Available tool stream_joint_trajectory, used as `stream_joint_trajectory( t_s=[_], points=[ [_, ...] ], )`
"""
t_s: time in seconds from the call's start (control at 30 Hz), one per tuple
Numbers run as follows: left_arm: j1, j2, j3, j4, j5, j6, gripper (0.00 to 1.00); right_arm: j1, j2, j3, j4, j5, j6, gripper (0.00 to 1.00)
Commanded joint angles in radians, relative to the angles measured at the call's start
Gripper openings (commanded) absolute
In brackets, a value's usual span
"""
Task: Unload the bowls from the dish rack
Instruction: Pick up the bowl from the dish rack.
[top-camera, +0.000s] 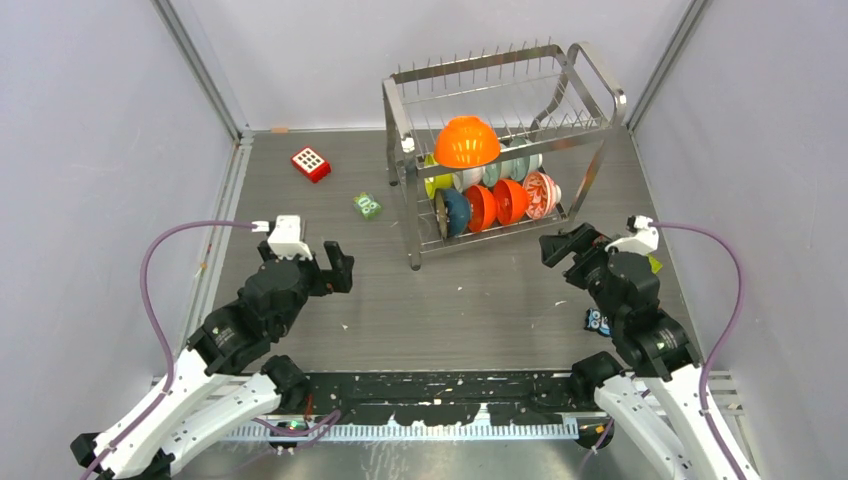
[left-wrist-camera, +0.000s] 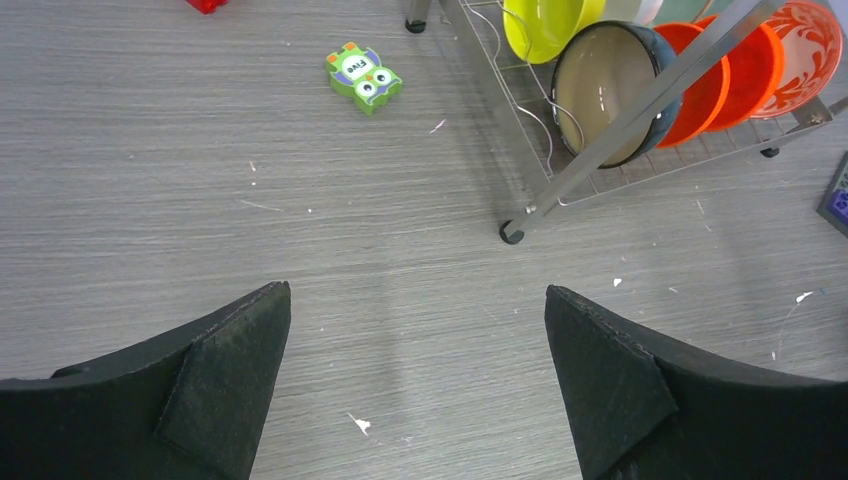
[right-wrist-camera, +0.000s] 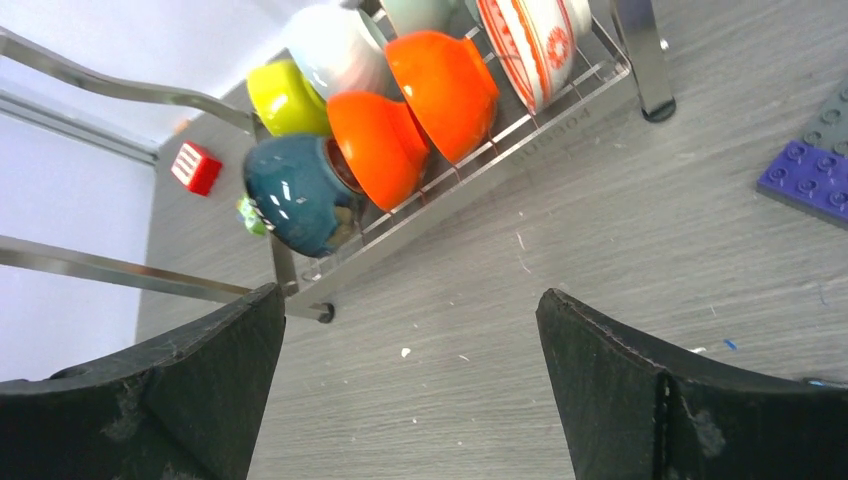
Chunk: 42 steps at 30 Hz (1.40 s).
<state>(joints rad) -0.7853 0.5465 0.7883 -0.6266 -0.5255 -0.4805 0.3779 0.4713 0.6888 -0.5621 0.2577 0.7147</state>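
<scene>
Left pincer (left-wrist-camera: 416, 290) and right pincer (right-wrist-camera: 405, 292) gape wide, empty, aimed at dish rack (top-camera: 560, 137).

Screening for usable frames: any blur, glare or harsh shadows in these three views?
Top external: evenly lit and sharp, glints on the dish rack. Left wrist: crisp, a highlight inside the dark blue bowl. Right wrist: that bowl and the red block look slightly soft; the wall beyond is washed out.

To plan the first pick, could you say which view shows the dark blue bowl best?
The right wrist view: the dark blue bowl is close, its outside plainly visible. The left wrist view shows its beige inside, crossed by a dish rack bar; the top view shows it small.
</scene>
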Motion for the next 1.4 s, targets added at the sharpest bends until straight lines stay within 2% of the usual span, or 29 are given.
stream_joint_trajectory(
  t_s=[0.0, 0.17, 0.4, 0.63, 0.73, 1.1, 1.37],
  points=[
    [-0.002, 0.004, 0.001, 0.033, -0.02, 0.03, 1.0, -0.002, -0.032, 0.102, 0.044, -0.056, -0.017, 1.0],
    [-0.003, 0.0, -0.006, 0.049, 0.016, 0.037, 0.99, -0.002, -0.008, 0.142, 0.185, -0.315, 0.092, 1.0],
    [-0.002, -0.025, -0.023, 0.067, 0.025, 0.036, 0.98, -0.001, 0.089, 0.163, 0.426, -0.396, 0.381, 0.98],
    [-0.002, -0.089, -0.065, 0.118, 0.036, 0.044, 0.96, 0.0, 0.202, 0.15, 0.676, -0.401, 0.596, 0.93],
    [-0.002, -0.109, -0.076, 0.129, 0.045, 0.049, 0.95, 0.029, 0.248, 0.148, 0.751, -0.366, 0.639, 0.9],
    [-0.002, -0.108, -0.064, 0.098, 0.004, 0.04, 0.93, 0.278, 0.355, 0.199, 0.769, -0.032, 0.583, 0.82],
    [-0.002, -0.135, -0.077, 0.109, 0.001, 0.043, 0.93, 0.318, 0.398, 0.173, 0.867, 0.068, 0.589, 0.77]
  ],
)
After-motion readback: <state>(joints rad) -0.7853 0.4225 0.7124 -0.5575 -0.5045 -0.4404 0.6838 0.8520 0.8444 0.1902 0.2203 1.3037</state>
